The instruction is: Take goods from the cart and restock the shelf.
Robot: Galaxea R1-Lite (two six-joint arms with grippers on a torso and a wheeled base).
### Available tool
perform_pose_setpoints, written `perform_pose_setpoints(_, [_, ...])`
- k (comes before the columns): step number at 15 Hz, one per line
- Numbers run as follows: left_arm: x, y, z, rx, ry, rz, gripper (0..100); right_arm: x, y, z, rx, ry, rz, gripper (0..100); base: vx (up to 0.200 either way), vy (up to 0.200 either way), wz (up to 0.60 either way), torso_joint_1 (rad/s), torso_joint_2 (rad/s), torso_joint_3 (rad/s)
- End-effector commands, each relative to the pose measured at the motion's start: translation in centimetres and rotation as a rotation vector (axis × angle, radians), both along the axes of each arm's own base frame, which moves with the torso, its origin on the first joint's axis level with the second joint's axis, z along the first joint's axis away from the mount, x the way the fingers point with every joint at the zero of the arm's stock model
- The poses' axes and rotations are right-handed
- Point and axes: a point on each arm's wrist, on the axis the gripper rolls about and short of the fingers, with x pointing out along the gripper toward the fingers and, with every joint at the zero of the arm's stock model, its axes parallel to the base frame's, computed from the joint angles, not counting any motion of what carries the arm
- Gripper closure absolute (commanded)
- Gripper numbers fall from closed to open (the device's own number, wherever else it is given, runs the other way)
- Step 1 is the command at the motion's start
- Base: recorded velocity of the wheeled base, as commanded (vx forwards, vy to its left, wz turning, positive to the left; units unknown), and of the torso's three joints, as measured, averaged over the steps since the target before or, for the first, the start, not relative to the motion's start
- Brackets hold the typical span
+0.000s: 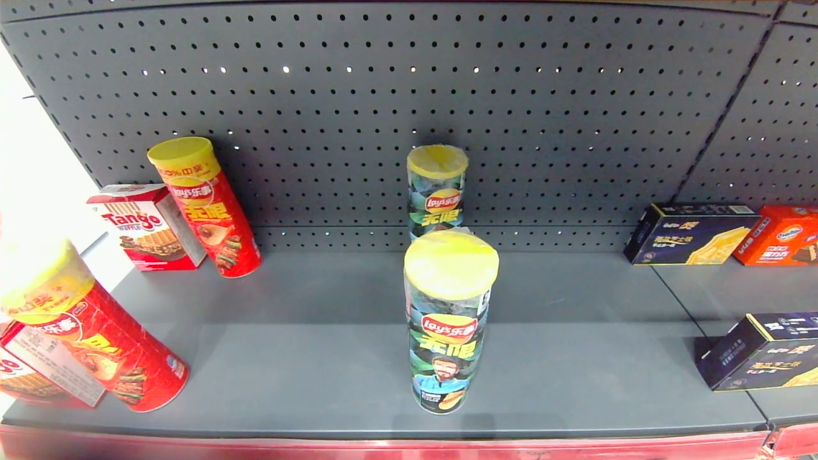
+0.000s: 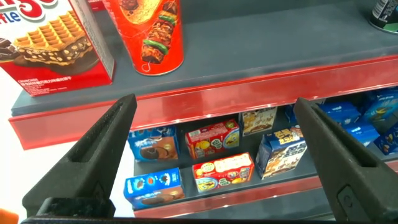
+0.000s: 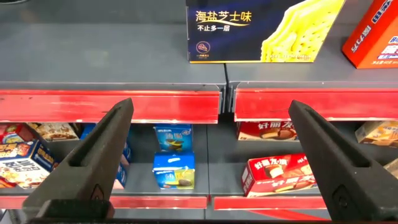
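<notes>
One can (image 2: 152,31) beyond left end effector (image 2: 213,102)

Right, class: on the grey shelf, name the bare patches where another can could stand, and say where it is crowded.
Two bare patches: one between the red cans and the green cans, another between the green cans and the dark boxes. The left end is crowded, with red cans and wafer boxes bunched together.

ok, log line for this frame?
left gripper: open, empty | right gripper: open, empty | front can: upright on shelf | rear can: upright behind it
</notes>
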Motion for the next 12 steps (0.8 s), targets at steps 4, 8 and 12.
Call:
perform_pose_setpoints(4, [0.01, 0.00, 0.00, 0.000, 0.001, 0.001, 0, 0.01, 0.00, 0.01, 0.000, 0.001, 0.001, 0, 0.000, 0.000, 0.00, 0.000, 0.00, 0.000])
perform_pose_setpoints(8, [0.01, 0.00, 0.00, 0.000, 0.001, 0.001, 0, 0.01, 0.00, 0.01, 0.000, 0.001, 0.001, 0, 0.000, 0.000, 0.00, 0.000, 0.00, 0.000])
perform_pose_setpoints(12, [0.01, 0.00, 0.00, 0.000, 0.001, 0.001, 0, 0.01, 0.00, 0.01, 0.000, 0.001, -0.001, 0, 0.000, 0.000, 0.00, 0.000, 0.00, 0.000])
